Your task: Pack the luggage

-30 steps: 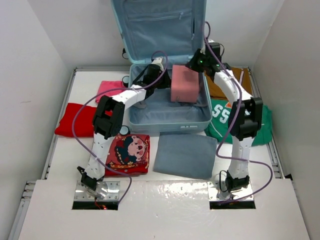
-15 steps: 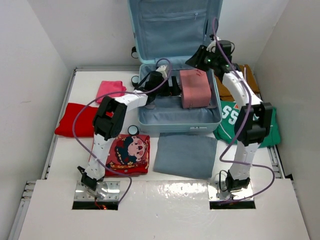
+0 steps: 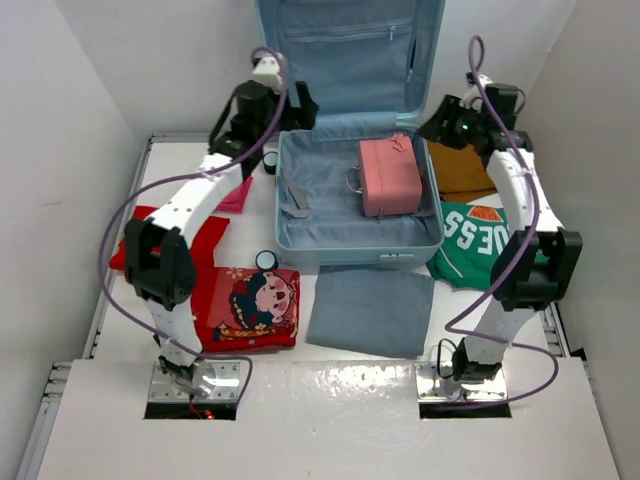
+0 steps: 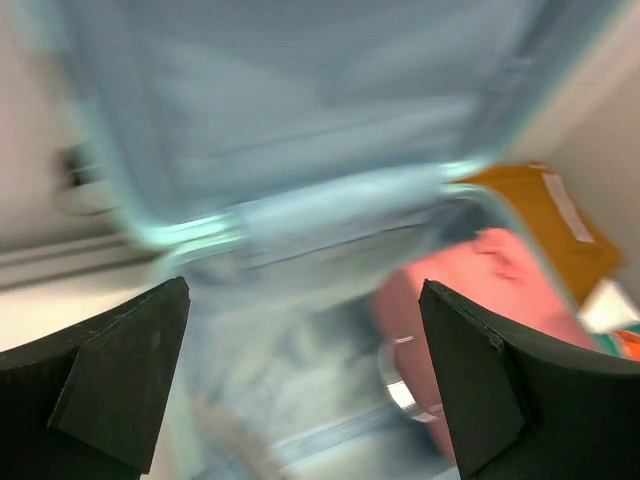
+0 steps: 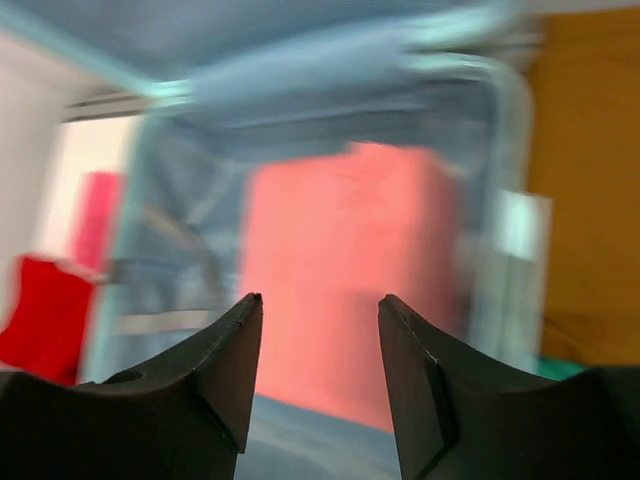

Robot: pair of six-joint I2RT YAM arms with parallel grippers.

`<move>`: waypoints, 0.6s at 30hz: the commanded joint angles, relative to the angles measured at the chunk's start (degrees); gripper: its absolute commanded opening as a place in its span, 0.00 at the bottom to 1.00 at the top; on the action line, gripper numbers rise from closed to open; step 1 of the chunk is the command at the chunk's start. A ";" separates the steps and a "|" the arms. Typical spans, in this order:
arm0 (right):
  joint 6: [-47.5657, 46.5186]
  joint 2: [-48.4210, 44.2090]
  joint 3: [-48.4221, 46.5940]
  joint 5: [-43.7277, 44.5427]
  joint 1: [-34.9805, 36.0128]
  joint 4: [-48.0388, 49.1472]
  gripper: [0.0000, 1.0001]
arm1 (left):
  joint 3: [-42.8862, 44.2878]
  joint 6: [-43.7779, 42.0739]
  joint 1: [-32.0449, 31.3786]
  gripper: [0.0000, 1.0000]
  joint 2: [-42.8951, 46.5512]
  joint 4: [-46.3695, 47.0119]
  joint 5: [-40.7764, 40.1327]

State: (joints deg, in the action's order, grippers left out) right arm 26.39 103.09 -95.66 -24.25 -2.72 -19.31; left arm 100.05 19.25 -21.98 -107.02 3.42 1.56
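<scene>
The luggage (image 3: pixel 300 225), a pale blue hard-shell suitcase, lies open at the back of the table with its lid (image 3: pixel 345 50) upright. A small pink boxy case (image 3: pixel 390 177) rests in its right half. My left gripper (image 3: pixel 296 106) hovers above the back left corner, jaws wide open and empty. In the blurred left wrist view the lining (image 4: pixel 300 100) and the pink case (image 4: pixel 470 300) show below. My right gripper (image 3: pixel 440 125) hangs over the right rim, open and empty. In the right wrist view the right gripper (image 5: pixel 318 310) frames the pink case (image 5: pixel 350 250) below it.
Left of the luggage lie a red folded garment (image 3: pixel 150 240) and a pink one (image 3: pixel 235 195). In front are a red cartoon-print cloth (image 3: pixel 255 305), a small round object (image 3: pixel 266 260) and a grey folded cloth (image 3: pixel 370 310). A green jersey (image 3: pixel 480 240) and a mustard garment (image 3: pixel 462 170) lie right.
Both grippers have opened and let go of the pink case, which now lies in the luggage. Both arms have drawn up and outward; the luggage shifted slightly right.
</scene>
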 commanded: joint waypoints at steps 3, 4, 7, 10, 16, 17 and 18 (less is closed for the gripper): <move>-11.01 -4.57 2.31 11.06 -7.03 -8.62 0.50 | -5.29 -2.37 6.67 1.00 9.01 -12.99 -5.60; -11.53 -4.30 2.58 10.89 -8.77 -9.42 0.46 | -6.70 -2.37 7.55 1.00 10.33 -13.52 -6.13; -14.52 -3.51 6.17 10.98 -10.29 -10.66 0.45 | -13.46 -3.24 11.16 1.00 14.99 -13.53 -6.13; -13.30 -1.67 9.52 12.47 -9.67 -7.33 0.45 | -18.56 -2.73 12.57 1.00 16.41 -14.05 -7.54; -14.79 1.25 6.01 3.52 -10.02 -10.04 0.45 | -24.72 -1.84 18.10 0.97 21.48 -15.90 -1.84; -15.23 0.45 7.05 1.94 -10.72 -10.31 0.46 | -25.95 -3.15 18.81 0.96 22.64 -15.90 -1.04; -15.93 -0.42 8.46 0.88 -11.60 -11.09 0.46 | -28.22 -3.77 19.94 0.96 23.60 -15.90 -0.51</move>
State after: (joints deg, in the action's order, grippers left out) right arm 13.28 106.69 -86.87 -17.93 -12.45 -29.74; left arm 74.24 16.73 -4.80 -89.95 -12.58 -1.89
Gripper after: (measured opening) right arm 0.460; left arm 0.963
